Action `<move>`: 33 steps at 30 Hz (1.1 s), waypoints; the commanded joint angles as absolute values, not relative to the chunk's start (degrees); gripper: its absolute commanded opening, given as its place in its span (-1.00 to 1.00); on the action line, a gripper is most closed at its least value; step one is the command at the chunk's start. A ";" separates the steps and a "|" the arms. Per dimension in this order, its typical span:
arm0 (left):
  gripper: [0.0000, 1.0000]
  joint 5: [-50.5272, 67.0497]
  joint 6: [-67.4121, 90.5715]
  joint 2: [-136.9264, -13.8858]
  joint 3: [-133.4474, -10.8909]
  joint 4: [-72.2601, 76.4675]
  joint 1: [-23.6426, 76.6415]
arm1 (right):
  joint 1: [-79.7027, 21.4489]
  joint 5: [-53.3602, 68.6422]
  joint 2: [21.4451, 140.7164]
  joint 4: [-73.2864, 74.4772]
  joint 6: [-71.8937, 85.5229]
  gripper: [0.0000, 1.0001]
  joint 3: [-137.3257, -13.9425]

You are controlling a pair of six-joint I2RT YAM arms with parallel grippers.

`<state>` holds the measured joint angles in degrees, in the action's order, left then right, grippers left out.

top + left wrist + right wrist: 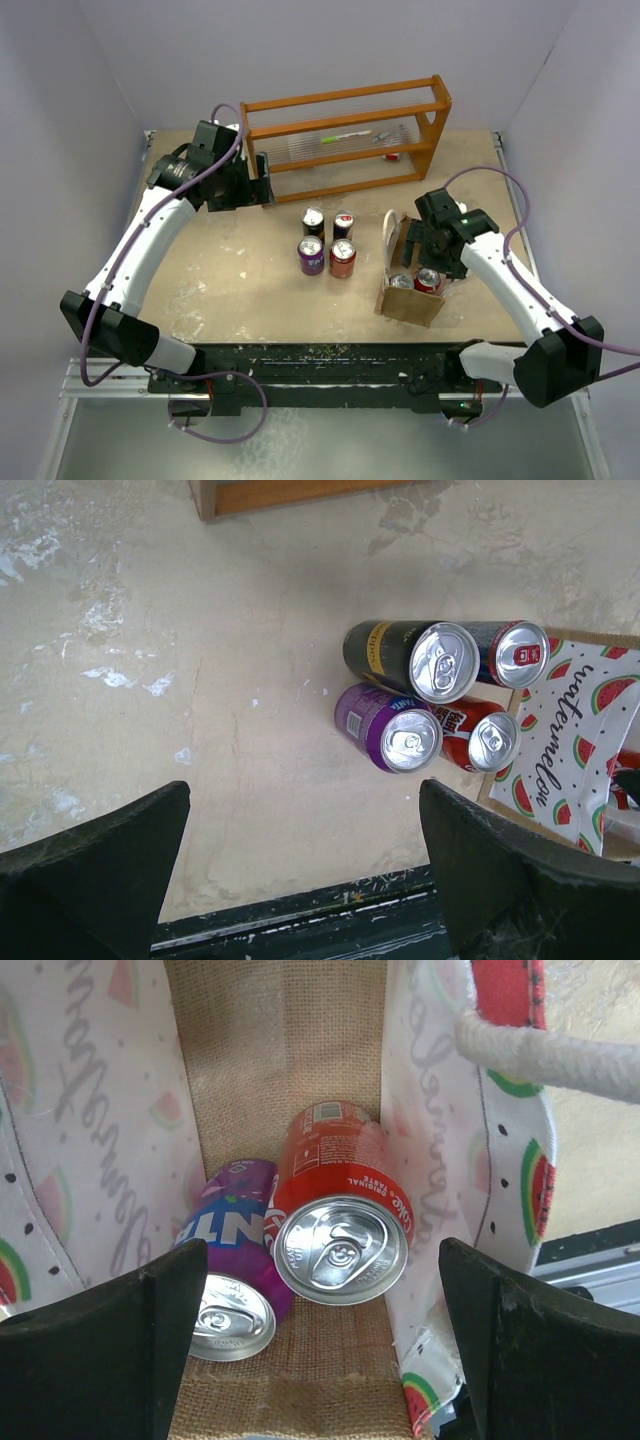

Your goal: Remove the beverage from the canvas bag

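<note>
The tan canvas bag (410, 300) with white handles stands on the table right of centre. Two cans stand in it: a red cola can (340, 1220) and a purple can (230, 1280); both show in the top view, the red one (428, 280) beside the other (401, 282). My right gripper (428, 250) hovers over the bag's mouth, open and empty, its jaws straddling the red can in the right wrist view (325, 1350). The bag's pale watermelon lining (90, 1150) flanks the cans. My left gripper (262, 190) is open and empty near the rack.
Several cans (328, 242) stand grouped on the table left of the bag; they also show in the left wrist view (440, 700). An orange wooden rack (345, 135) stands at the back. A white bag handle (550, 1055) crosses the right wrist view's upper right.
</note>
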<state>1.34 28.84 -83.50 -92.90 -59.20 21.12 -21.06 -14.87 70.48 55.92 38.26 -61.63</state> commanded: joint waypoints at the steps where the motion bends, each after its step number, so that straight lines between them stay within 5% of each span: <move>1: 0.98 1.82 27.45 -82.59 -93.24 -57.90 20.39 | -20.74 -13.70 70.80 54.91 40.50 0.93 -60.73; 15: 0.98 2.62 27.68 -82.07 -91.78 -57.31 19.95 | -20.56 -14.28 70.22 51.08 42.36 0.80 -53.61; 25: 0.98 2.64 28.07 -81.59 -91.42 -57.48 19.86 | -20.57 -12.88 70.16 49.21 42.50 0.50 -52.00; 30: 0.98 3.01 28.67 -81.55 -91.00 -57.27 19.86 | -20.57 -12.86 69.16 49.71 41.79 0.12 -52.92; 33: 0.98 3.78 29.19 -81.55 -90.61 -56.66 19.91 | -20.57 -13.90 67.84 50.93 41.49 -0.35 -54.79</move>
<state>2.44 28.42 -83.44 -90.98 -59.18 20.27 -20.34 -14.22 70.19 48.80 40.64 -52.99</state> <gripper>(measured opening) 0.990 0.684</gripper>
